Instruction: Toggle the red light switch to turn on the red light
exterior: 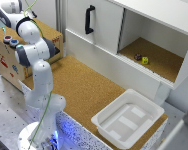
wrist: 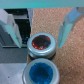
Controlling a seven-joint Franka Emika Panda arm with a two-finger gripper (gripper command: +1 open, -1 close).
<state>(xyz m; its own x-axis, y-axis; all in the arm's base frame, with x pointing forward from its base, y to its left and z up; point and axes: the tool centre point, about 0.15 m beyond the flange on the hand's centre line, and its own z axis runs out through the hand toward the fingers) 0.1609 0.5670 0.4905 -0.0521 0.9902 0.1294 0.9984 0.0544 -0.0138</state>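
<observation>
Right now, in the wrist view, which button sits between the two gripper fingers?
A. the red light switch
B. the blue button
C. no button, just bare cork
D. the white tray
A: in the wrist view the red light switch lies in the gap below the open gripper, with the blue button next to it, outside the fingers' line.

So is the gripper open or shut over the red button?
Open. In the wrist view the gripper has its fingers spread apart, with the red button below them, untouched.
</observation>
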